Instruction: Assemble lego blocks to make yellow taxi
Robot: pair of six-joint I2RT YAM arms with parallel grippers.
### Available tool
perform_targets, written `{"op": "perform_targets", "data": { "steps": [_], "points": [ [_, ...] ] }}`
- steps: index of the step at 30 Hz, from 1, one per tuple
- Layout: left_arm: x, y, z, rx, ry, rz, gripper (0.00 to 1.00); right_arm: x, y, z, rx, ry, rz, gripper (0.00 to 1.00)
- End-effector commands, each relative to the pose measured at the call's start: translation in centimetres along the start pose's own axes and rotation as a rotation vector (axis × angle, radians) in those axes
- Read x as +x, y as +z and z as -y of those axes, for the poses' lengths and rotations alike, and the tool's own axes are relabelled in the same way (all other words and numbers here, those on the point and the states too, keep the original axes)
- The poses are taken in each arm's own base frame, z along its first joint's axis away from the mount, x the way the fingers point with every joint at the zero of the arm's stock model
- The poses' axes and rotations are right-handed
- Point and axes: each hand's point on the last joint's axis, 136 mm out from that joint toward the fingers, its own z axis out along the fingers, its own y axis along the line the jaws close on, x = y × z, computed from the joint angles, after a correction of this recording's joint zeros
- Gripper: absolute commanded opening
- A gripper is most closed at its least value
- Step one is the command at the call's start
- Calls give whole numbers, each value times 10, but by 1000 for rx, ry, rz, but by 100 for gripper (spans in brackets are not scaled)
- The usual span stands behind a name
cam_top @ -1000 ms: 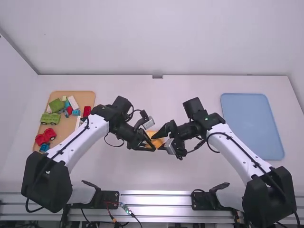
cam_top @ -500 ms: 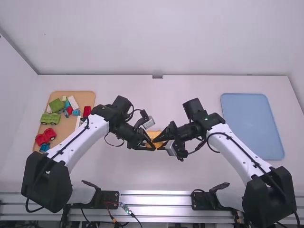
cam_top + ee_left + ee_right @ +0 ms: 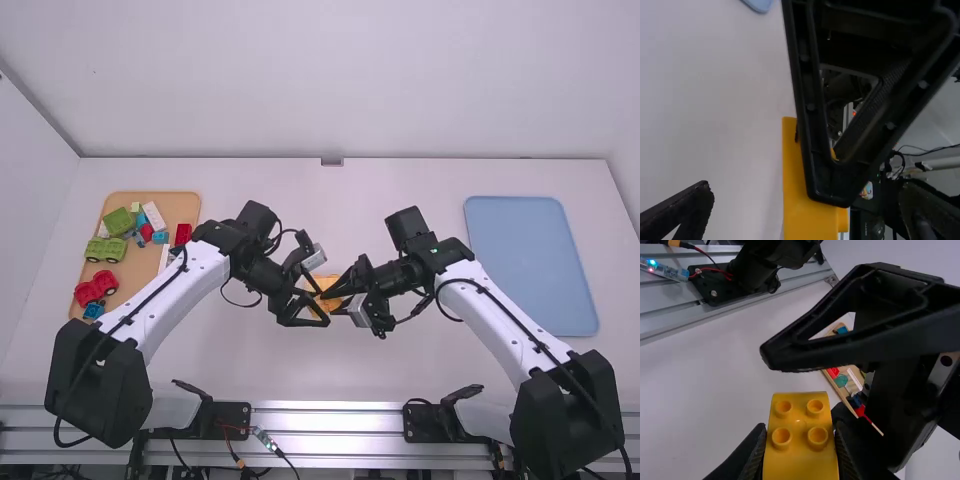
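Note:
Between the two arms at mid-table is the yellow block piece (image 3: 327, 283). My left gripper (image 3: 319, 304) stands open around it, and my right gripper (image 3: 333, 305) is shut on it from the other side. In the left wrist view the spread fingers of my left gripper (image 3: 807, 210) have the yellow piece (image 3: 805, 212) between them. The right wrist view has four studs on the end of the yellow block (image 3: 800, 440), squeezed between the fingertips of my right gripper (image 3: 800, 447). One finger of the left gripper hangs just above it there.
At the far left a tan tray (image 3: 184, 207) holds green blocks (image 3: 106, 249), a red wheeled piece (image 3: 96, 288) and several blue, white and red blocks. On the right lies a blue tray (image 3: 530, 265). The grippers are very close together.
My left gripper has opened, its lower finger swinging toward the table's near edge. The right gripper edged slightly left earlier and keeps its hold on the yellow piece.

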Motion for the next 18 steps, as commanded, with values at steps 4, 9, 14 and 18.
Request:
{"op": "perform_targets", "data": {
  "steps": [4,9,14,18],
  "points": [
    [-9,-13,-8,-128,59,-50,99,16,-10,23,62,145,-71,24],
    [-25,-38,-21,-353,97,-33,99,33,-24,33,124,275,-124,23],
    [-29,-68,-31,-594,100,13,99,45,-39,39,184,381,-151,22],
    [-23,-87,-39,-751,146,29,99,55,-49,48,244,522,-158,17]
  ]
}}
